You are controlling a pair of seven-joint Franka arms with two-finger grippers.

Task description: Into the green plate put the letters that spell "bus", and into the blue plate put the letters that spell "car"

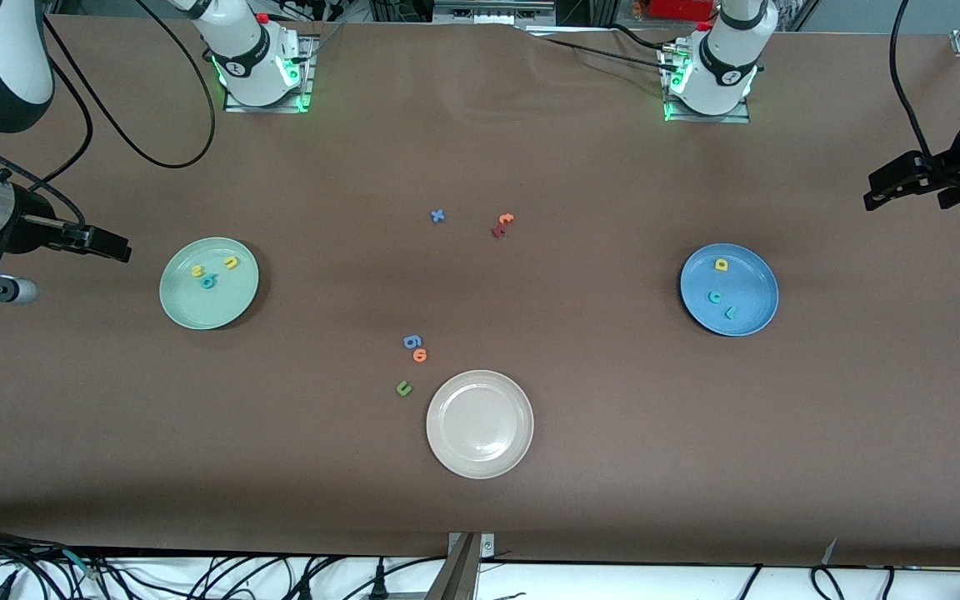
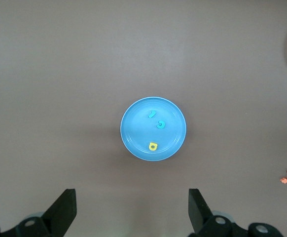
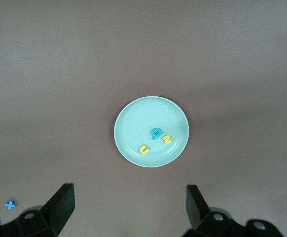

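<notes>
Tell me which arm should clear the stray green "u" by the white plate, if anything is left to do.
Right, probably. The green u lies toward the right arm's end, nearer the green plate beside the open right pincer than the blue plate. The left pincer waits open past the blue plate. Both words are already plated.

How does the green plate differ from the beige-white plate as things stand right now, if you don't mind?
The green plate is pale mint; the beige-white plate is cream. The green plate holds three small letters; the beige-white plate holds none. The green plate lies toward the right arm's end; the beige-white plate sits mid-table, nearer the front camera. Both are round, shallow and alike in size.
</notes>
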